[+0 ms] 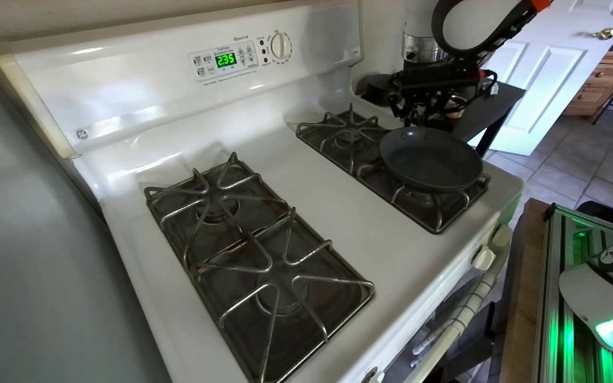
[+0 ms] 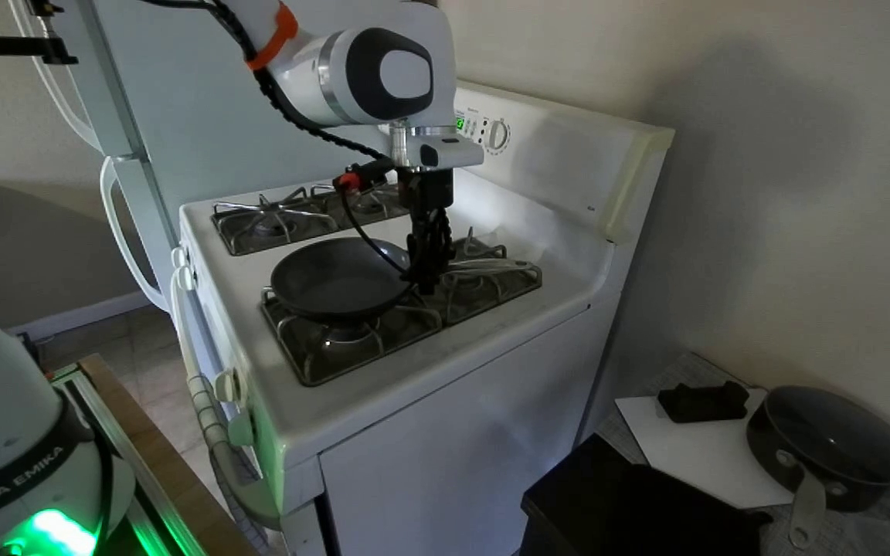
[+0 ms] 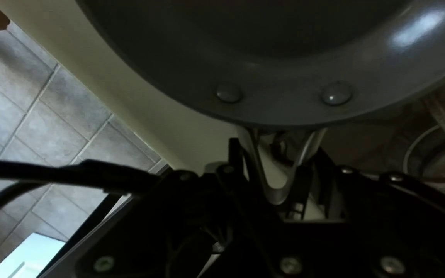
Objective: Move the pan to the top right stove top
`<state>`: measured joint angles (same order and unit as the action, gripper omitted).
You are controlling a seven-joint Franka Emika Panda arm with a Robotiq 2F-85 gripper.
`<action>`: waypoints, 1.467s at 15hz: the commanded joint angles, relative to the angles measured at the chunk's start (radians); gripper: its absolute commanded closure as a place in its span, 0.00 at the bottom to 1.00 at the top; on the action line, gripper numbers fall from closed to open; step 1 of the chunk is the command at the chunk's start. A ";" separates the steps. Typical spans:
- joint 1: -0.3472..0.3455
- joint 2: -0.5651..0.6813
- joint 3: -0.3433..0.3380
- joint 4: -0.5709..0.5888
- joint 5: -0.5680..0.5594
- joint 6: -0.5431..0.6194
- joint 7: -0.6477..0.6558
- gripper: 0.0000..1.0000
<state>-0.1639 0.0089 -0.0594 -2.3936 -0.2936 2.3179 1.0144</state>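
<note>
The black two-fingered pincer (image 2: 422,281) points downward, its fingers (image 3: 303,181) opening on both sides of the pale metal, forked handle (image 3: 276,196) of the round, shallow, dark grey pan (image 2: 337,278). It held close to the rim, just behind two rivets (image 3: 336,94), presumably so the pan could not sag or twist. The pan reaches out from the pincer over the front right burner (image 2: 348,333), black and wire-grated, of the white enamel range (image 1: 338,213); whether it rests there or hangs just above, I cannot tell. Nothing shows inside it.

On the pincer's opposite side, the rest of the handle stretches above the matching rear right burner (image 1: 350,139) towards the white control panel (image 1: 179,69). The pan is being kept to the front burner, not carried panelward.

Well apart from the pincer and lower, a deep, dark grey saucepan (image 2: 839,463) stands at the edge of a flat white sheet (image 2: 692,452); its inside is too dim to judge.
</note>
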 commanded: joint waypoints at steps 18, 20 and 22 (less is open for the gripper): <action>0.058 -0.005 -0.012 0.021 0.020 -0.076 0.034 0.83; 0.059 0.000 -0.011 0.025 0.020 -0.075 0.037 0.85; 0.059 0.000 -0.012 0.028 0.018 -0.079 0.039 0.89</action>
<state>-0.1200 0.0060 -0.0631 -2.3699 -0.2841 2.2651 1.0241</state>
